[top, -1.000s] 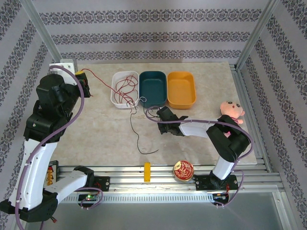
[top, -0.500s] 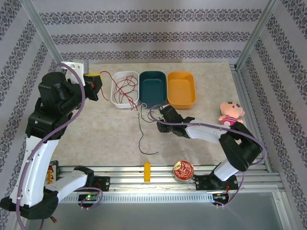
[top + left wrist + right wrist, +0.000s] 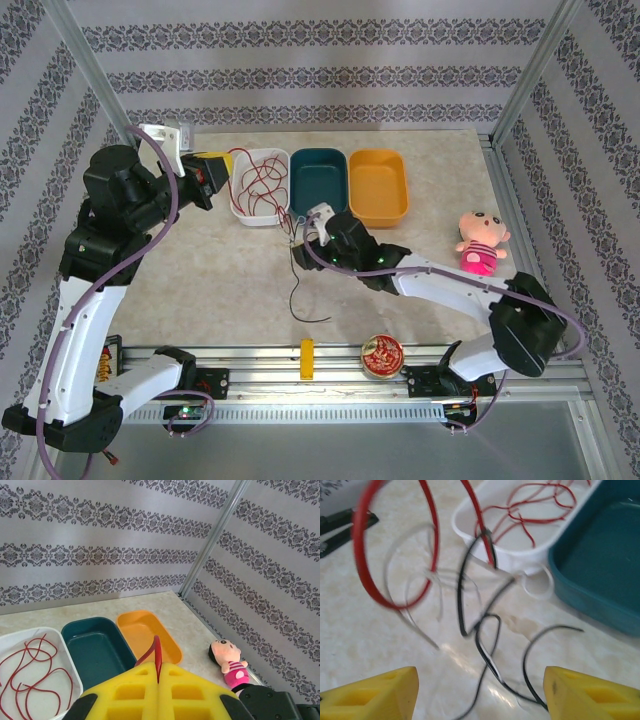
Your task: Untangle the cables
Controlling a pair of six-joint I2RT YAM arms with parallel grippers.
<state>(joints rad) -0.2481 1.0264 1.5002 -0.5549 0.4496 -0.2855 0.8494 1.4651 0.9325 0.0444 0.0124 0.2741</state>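
Note:
The cables lie tangled beside the white tray [image 3: 238, 202]. A red cable [image 3: 262, 183] loops inside that tray and rises to my left gripper [image 3: 216, 170], which hangs above the tray's left end. Its yellow jaws are shut on the red cable [image 3: 158, 657] in the left wrist view. A black cable [image 3: 297, 285] trails down the table toward the front. My right gripper [image 3: 306, 246] hovers over the knot with its jaws wide apart and nothing between them. Ahead of its fingertips [image 3: 380, 692] lie a red loop [image 3: 370, 575], white strands [image 3: 422, 577] and black loops [image 3: 487, 630].
A teal tray [image 3: 320, 185] and an orange tray [image 3: 378, 190] stand right of the white one. A pink doll [image 3: 480, 240] lies at the right edge. A round red tin [image 3: 382, 356] and a yellow block [image 3: 307, 358] sit on the front rail.
My right gripper has opened and slid left and back to the tangle. The left gripper has carried the red cable rightward to the white tray.

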